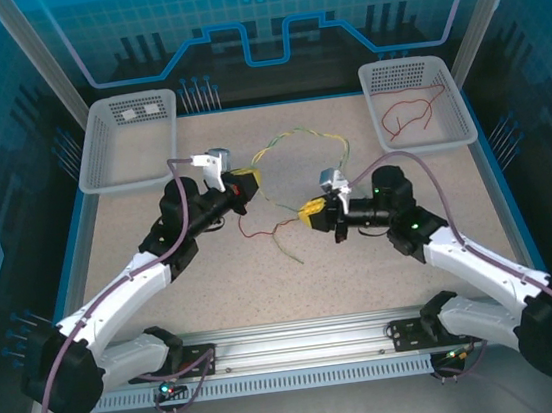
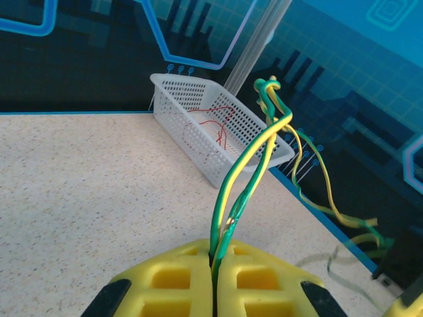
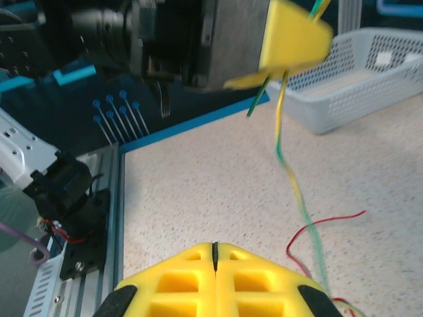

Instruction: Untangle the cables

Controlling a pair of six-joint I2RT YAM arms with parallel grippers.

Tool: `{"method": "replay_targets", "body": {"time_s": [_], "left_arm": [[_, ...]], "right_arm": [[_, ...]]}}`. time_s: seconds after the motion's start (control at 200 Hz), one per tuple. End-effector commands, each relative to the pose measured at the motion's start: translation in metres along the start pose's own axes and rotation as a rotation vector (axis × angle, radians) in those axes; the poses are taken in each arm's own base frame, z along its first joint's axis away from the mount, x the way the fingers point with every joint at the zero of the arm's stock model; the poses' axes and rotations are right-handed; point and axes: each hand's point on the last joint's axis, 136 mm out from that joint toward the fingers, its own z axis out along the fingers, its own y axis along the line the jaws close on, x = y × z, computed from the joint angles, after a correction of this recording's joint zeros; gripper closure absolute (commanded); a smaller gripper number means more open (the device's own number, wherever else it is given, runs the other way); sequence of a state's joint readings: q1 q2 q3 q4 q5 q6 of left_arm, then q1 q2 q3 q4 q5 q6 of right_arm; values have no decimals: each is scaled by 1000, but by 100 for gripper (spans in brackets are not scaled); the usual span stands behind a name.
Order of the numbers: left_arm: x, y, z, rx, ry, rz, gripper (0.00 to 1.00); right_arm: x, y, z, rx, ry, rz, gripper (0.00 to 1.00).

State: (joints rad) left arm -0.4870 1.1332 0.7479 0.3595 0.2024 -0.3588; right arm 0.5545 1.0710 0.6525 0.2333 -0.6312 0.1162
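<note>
Cables (image 2: 251, 165), green-yellow, tight in left pincer (image 2: 213, 264); right pincer (image 3: 214, 254) together near them.

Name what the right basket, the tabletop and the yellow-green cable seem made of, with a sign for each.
Right basket: white moulded plastic, probably; perforated, glossy walls. Tabletop: speckled beige, matte laminate or stone-look. Yellow-green cable: glossy plastic sheath; core unseen.
</note>
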Motion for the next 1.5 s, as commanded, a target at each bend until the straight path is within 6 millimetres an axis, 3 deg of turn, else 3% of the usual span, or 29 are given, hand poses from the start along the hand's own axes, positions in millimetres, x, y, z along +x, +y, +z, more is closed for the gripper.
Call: {"method": "replay_targets", "body": {"time_s": [0.0,0.09,0.13,0.33,0.47,0.52,0.56,0.77,0.921,1.166,1.386,1.496], "left_arm": [[-7,-13,0,78,-30,-6,100],[-6,-12,-1,71,-28,12,100],[-6,-11,-2,65,-25,19,100],[1,-14,-3,90,-8,47,100],[6,-29,-5,195,-16,83,100],[7,-33,-5,224,-19,90,100],[9,-37,-6,247,-20,95,100],[16,-44,-8,281,-5,140,100],[21,-43,-7,257,18,172,100],[25,-54,-5,278,51,233,100],[23,-65,-5,316,53,250,100],[23,-73,-8,348,52,269,100]], "right_arm": [[-6,6,19,5,39,-84,90],[-12,5,22,25,31,-69,80],[-20,5,18,44,6,-75,68],[-64,3,-19,198,-122,-98,40],[-84,-25,-38,327,-137,72,38],[-81,-38,-43,347,-132,165,37],[-95,-38,-47,328,-163,200,36],[-101,-51,-49,360,-148,270,28],[-106,-31,-51,416,-121,0,23],[-103,-27,-56,486,-52,-333,18],[-83,-12,-26,385,78,-586,14],[-87,-18,-18,396,68,-643,14]]}}
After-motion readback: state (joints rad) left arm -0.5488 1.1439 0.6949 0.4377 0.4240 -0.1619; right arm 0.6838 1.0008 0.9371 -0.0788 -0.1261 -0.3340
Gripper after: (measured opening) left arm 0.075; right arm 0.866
